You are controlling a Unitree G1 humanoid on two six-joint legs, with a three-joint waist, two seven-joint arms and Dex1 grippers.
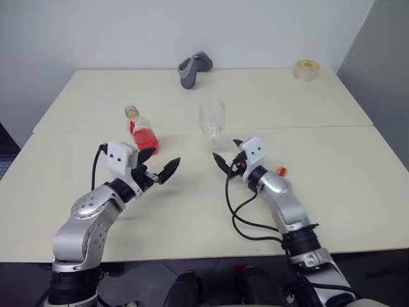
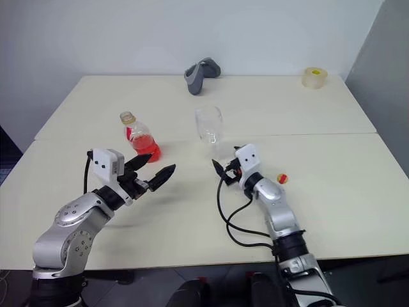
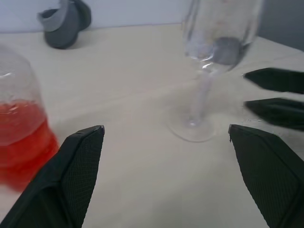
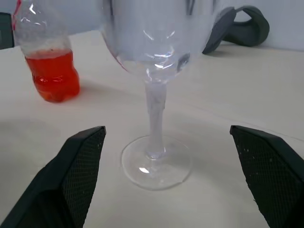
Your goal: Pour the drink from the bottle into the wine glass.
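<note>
- Two grippers, both spread wide and empty: left gripper (image 1: 161, 168) sits just in front of the bottle (image 1: 142, 131), right gripper (image 1: 227, 158) just short of the wine glass (image 1: 211, 121). Nothing is held.
- Bottle stands at about 10 o'clock on the table (image 1: 332, 192), wine glass near dead centre, at 3 o'clock from the bottle; the two are near but apart.
- Bottle's long axis is vertical, open mouth up. A small red-yellow cap (image 1: 281, 171) lies on the table at 3 o'clock of the right wrist, so I read the bottle as uncapped.
- Drink (image 1: 146, 138) fills roughly the lower half of the bottle.
- Glass is upright on its foot, long axis vertical, bowl up and empty.
- Risk 1: the bottle is open, so a left finger clipping it on approach would likely tip it and spill.
- Risk 2: the right wrist view shows the thin stem centred between the right fingers (image 4: 76, 171); a hard or off-centre close could topple the glass.
- Risk 3: the glass rim is higher than the bottle, so a low tilt would likely pour onto the table.
- Grey object (image 1: 195, 68) at 12 o'clock and tape roll (image 1: 307, 70) at 1 o'clock are well clear.
</note>
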